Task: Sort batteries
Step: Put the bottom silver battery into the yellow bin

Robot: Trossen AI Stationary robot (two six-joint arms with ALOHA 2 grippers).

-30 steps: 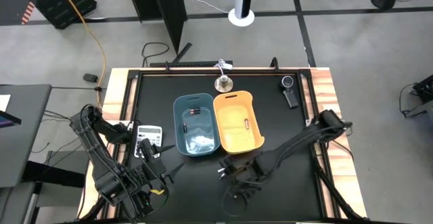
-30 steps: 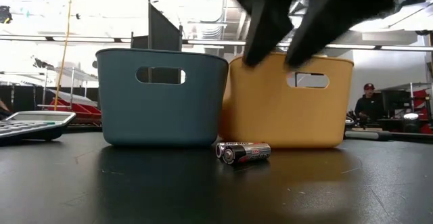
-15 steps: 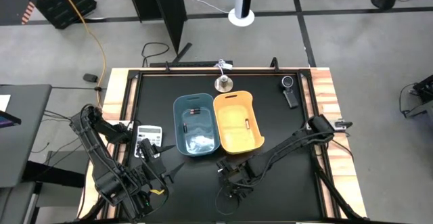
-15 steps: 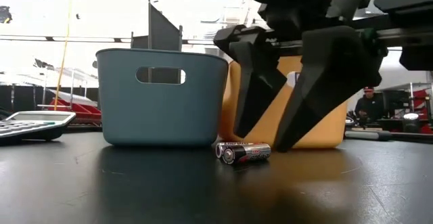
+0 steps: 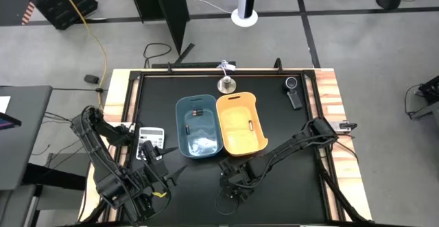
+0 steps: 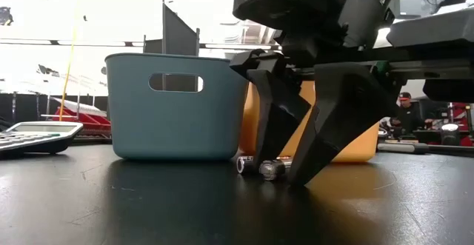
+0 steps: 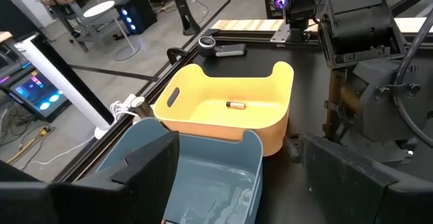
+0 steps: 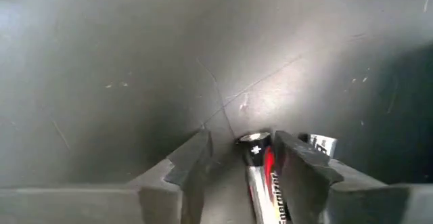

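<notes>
My right pincer is down at the black bench, just near of the two bins, its fingers apart and straddling one of the two loose batteries lying there; in my right wrist view that dark battery with the red band lies between the fingers, close against one of them, though I cannot tell whether it is touched; a second battery lies just to its left, end-on toward the low camera; seen from above, this pincer sits near the bench's near edge, below the seam between the bins.

Just beyond stand the blue bin on the left and the yellow bin on the right, side by side and touching; a battery lies alone in the yellow one; another, dark, lies at the far end of the blue one.

My left pincer waits at the bench's near-left, fingers apart, just near of a calculator; at the far right corner lies a black gadget with a round head.
</notes>
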